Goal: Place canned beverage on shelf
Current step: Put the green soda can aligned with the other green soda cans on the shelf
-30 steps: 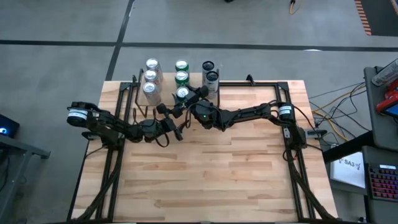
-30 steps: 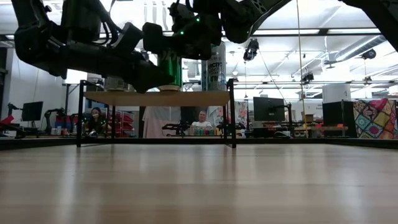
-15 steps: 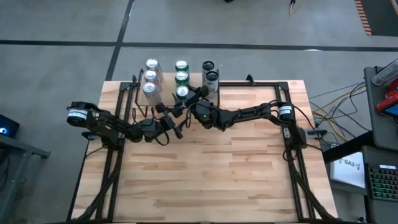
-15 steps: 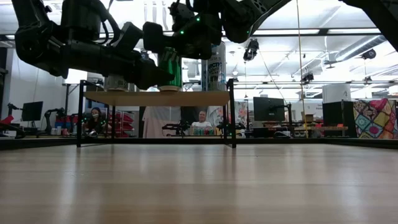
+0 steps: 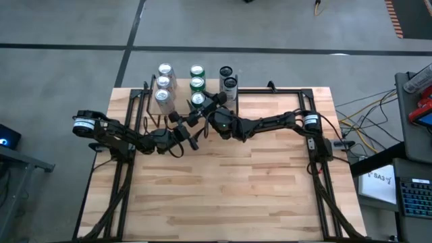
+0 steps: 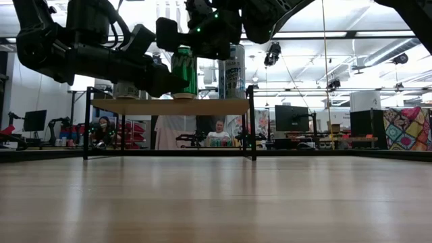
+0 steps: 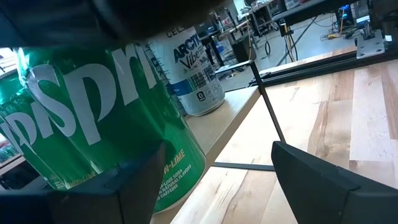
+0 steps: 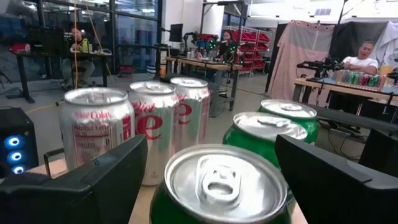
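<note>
The green can (image 6: pixel 183 73) stands straight up on the shelf (image 6: pixel 172 106), at the front end of the middle row. Two more green cans (image 5: pixel 196 77) stand behind it. Three silver cans (image 5: pixel 163 84) make a row on one side, and two blue and white cans (image 6: pixel 231 71) make a row on the other side.

The left tool (image 7: pixel 205 180) is right at the green can, low down by its bottom. Its two fingers are spread wide. One finger sits in front of the can, the other out over the table, and there is a clear gap on the side toward the open table. So it does not look like it is pinching the can.

The right tool (image 8: pixel 211 171) is just above the same can, near its shiny top. Its fingers are spread wide too, one on each side of the lid. It does not pinch anything either.

The can's long way goes up and down. It already rests on the shelf, so I think the job is nearly done. Both tools are about as close to the can as each other. The left one comes at it from the counter (image 5: pixel 229 189) side, the right one comes in about level. To let go cleanly, I think each tool should pull back the way it points and not bump the can sideways, or it may knock the can into the others.
</note>
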`<control>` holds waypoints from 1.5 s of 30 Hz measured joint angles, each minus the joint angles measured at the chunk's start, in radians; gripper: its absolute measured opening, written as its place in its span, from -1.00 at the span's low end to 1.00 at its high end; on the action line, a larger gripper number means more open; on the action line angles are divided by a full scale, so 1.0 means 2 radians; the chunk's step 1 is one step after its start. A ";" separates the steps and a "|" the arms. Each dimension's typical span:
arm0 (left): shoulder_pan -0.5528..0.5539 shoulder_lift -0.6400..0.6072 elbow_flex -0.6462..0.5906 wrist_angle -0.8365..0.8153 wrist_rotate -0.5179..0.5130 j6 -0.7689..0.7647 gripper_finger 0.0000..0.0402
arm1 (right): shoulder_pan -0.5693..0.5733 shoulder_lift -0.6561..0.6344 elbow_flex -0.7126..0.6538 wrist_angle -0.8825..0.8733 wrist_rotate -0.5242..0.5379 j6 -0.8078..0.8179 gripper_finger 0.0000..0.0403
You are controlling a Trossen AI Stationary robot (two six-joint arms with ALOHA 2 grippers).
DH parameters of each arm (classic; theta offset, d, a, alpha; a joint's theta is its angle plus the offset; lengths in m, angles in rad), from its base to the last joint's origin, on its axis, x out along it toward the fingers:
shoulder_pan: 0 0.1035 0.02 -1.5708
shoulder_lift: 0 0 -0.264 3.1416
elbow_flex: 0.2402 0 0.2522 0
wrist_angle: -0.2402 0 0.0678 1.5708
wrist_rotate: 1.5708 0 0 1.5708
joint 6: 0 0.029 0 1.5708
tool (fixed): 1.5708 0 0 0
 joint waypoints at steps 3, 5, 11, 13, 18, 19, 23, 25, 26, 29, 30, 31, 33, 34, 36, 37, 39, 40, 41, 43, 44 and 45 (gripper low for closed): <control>0.000 0.000 0.000 0.000 0.000 0.000 0.39 | 0.002 -0.004 0.000 0.003 0.000 -0.003 0.69; 0.000 0.000 0.000 0.000 0.000 0.000 0.38 | 0.004 -0.006 0.000 0.003 0.000 -0.006 0.69; 0.000 0.000 0.000 0.000 0.000 -0.001 0.38 | 0.010 -0.011 0.000 0.011 0.002 -0.019 0.69; 0.000 0.000 0.001 0.000 0.000 -0.002 0.39 | 0.013 -0.011 0.000 0.017 0.002 -0.030 0.69; 0.000 0.000 0.001 0.000 -0.001 -0.002 0.38 | 0.025 -0.017 0.000 0.037 0.002 -0.063 0.69; 0.000 0.000 0.001 0.000 -0.003 -0.002 0.39 | 0.027 -0.020 0.000 0.037 0.002 -0.067 0.69; 0.000 0.000 0.002 0.000 -0.007 -0.002 0.38 | 0.038 -0.036 0.000 0.032 0.002 -0.082 0.69; 0.000 0.000 0.002 0.000 -0.007 -0.002 0.39 | 0.044 -0.045 0.000 0.026 0.003 -0.094 0.69; 0.000 0.000 0.002 0.000 -0.007 -0.002 0.39 | 0.047 -0.050 0.000 0.023 0.003 -0.099 0.69; 0.000 0.000 0.002 0.000 -0.008 -0.002 0.38 | 0.057 -0.063 0.000 0.002 0.003 -0.111 0.69; 0.000 0.000 0.002 0.000 -0.007 -0.002 0.39 | 0.061 -0.068 0.000 -0.013 0.003 -0.111 0.68; 0.000 0.000 0.002 0.000 -0.008 -0.002 0.38 | 0.064 -0.074 0.000 -0.033 0.003 -0.109 0.66; 0.000 0.000 0.002 0.000 -0.008 -0.002 0.39 | 0.068 -0.088 0.000 -0.088 0.002 -0.087 0.59; 0.000 0.000 0.002 0.000 -0.008 -0.002 0.39 | 0.068 -0.095 0.000 -0.118 0.002 -0.069 0.53; 0.000 0.000 0.002 0.000 -0.008 -0.002 0.39 | 0.069 -0.111 0.000 -0.186 0.001 -0.031 0.40; 0.000 0.000 0.002 0.000 -0.008 -0.002 0.38 | 0.069 -0.119 0.000 -0.217 0.000 -0.012 0.32; 0.000 0.000 0.002 0.000 -0.008 -0.002 0.39 | 0.067 -0.131 0.000 -0.281 -0.002 0.028 0.13; 0.000 0.000 0.002 0.000 -0.008 -0.002 0.39 | 0.067 -0.136 0.000 -0.311 -0.005 0.045 0.03; 0.000 0.000 0.002 0.000 -0.008 -0.002 0.39 | 0.065 -0.139 0.000 -0.338 -0.011 0.058 -0.08; 0.000 0.000 0.002 0.000 -0.008 -0.002 0.39 | 0.063 -0.141 0.000 -0.370 -0.031 0.079 -0.31; 0.000 0.000 0.002 0.000 -0.008 -0.002 0.39 | 0.062 -0.140 0.000 -0.379 -0.037 0.084 -0.44; 0.000 0.000 0.002 0.000 -0.008 -0.002 0.39 | 0.061 -0.139 0.000 -0.383 -0.042 0.087 -0.56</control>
